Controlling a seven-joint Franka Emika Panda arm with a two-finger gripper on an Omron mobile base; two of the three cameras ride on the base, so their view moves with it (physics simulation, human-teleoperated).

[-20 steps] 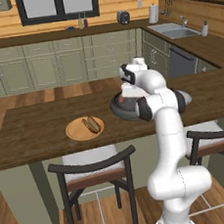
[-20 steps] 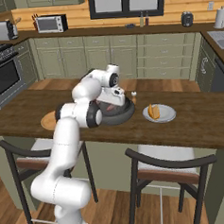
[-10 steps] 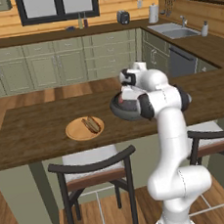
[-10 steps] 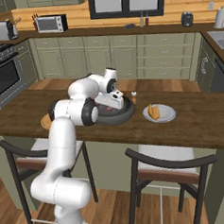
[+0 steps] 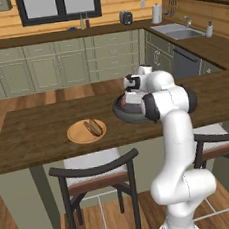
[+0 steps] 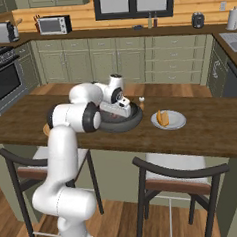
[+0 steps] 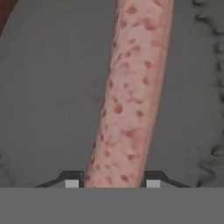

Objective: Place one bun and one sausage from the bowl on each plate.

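Sausage point(image 7: 129, 96) ran right up the middle of the hand view, pale reddish and speckled, lying on the dark grey floor of the bowl point(image 7: 48, 87), and my jaws stood one on each side of its lower end. The two fingertips point(image 7: 72, 180) showed hard against its flanks at the bottom of the frame, with no gap I could make out, so I read it as a grip on the sausage, though whether the squeeze was firm I could not tell.

It looked light and smooth-skinned to me, likely a bit slippery, firm enough not to sag yet soft enough to dent under too much pressure. Being round, it could roll or squirt out lengthwise. I judged the best hold was across its width near the middle of its length; I seemed to be nearer one end, so it might droop or pivot once raised.

In the left base view, my gripper point(image 5: 129, 90) was down in the bowl point(image 5: 120, 111) at centre frame on the worktop point(image 5: 33, 133). Left of it sat a plate point(image 5: 76, 137) already carrying a bun and sausage. In the right base view, the other plate point(image 6: 176, 119), right of the bowl, held a bun point(image 6: 162, 117) alone, so that one looked like the sausage's home.
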